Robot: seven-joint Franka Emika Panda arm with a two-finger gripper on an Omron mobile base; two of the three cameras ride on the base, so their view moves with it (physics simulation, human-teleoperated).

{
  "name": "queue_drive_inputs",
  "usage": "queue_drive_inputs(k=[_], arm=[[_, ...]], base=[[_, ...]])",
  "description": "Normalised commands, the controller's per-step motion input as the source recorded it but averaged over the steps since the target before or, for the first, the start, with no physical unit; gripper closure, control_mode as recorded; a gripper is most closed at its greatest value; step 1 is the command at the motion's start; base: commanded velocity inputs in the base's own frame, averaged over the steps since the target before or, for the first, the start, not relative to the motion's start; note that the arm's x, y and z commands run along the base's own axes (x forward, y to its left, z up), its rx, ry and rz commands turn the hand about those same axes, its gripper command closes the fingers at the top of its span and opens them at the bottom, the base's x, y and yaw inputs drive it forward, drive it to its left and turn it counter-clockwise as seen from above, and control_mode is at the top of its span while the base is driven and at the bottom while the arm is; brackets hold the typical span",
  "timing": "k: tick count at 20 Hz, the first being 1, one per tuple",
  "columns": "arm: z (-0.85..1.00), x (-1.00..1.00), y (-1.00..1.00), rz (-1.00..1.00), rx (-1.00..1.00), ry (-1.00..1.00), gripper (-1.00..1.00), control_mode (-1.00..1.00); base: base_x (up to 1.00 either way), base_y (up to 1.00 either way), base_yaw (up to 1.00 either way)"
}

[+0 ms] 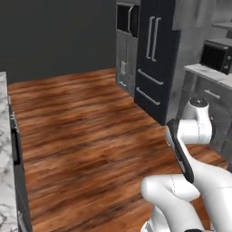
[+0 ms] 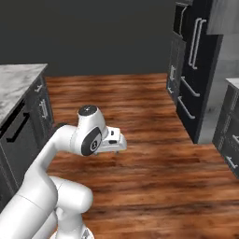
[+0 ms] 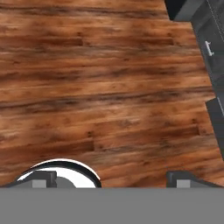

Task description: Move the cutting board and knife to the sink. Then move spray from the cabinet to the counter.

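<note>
Wooden floor (image 3: 105, 87) lies under the wide-open, empty claw (image 3: 111, 178); dark fridge (image 1: 156, 54), perhaps microwave (image 1: 217, 55), beyond.

The folded white arm (image 2: 70, 140) hangs over wooden floor (image 2: 140, 121), between counter (image 2: 18, 84) and fridge (image 2: 196, 60).

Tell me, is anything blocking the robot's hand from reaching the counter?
Nothing visible does. The open gripper hangs over bare wooden floor, and that floor runs unobstructed to the marble counter on the left and past the dark fridge.
</note>
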Motion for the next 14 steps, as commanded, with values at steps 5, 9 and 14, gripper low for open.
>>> queue_drive_inputs(k=[5, 9, 14], arm=[[0.00, 0.00, 0.00, 0.00, 0.00, 0.00, -1.00, 1.00], [0.00, 0.00, 0.00, 0.00, 0.00, 0.00, -1.00, 1.00], [0.00, 0.00, 0.00, 0.00, 0.00, 0.00, -1.00, 1.00]], base=[[0.45, 0.25, -0.50], [0.62, 0.39, -0.44], [0.64, 0.40, -0.38]])
